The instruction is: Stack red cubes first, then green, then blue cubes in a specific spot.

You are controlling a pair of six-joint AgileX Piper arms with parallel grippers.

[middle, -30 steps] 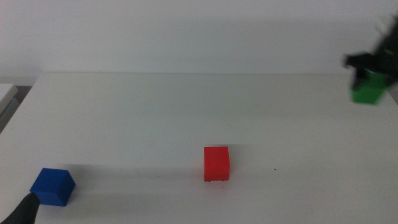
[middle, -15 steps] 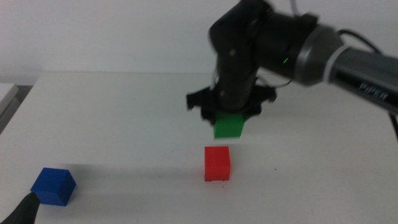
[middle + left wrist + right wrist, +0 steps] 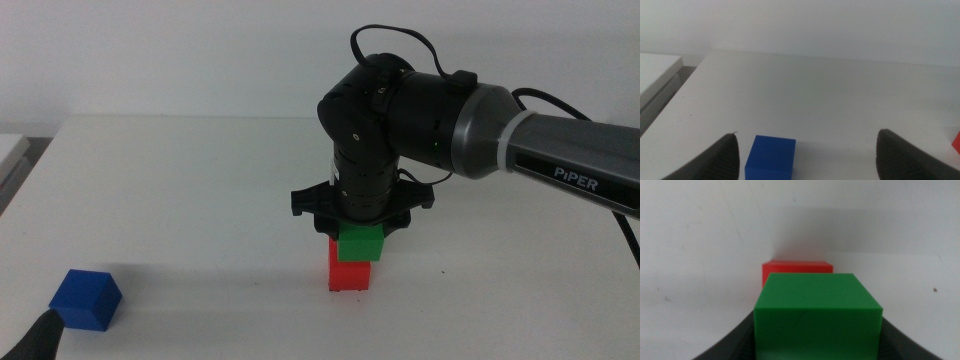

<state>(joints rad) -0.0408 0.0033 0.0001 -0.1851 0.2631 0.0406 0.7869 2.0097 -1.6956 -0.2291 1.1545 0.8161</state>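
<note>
The right pincer pinches the green above the red cube; the blue cube, at 8 o'clock, remains beside the spread left pincer.

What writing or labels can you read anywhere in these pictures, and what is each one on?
"PiPER": white letters on the grey forearm of the right arm, in the middle view.
No other text: the red cube, the green cube held in the right hand, and the blue cube by the left hand have plain faces.
</note>
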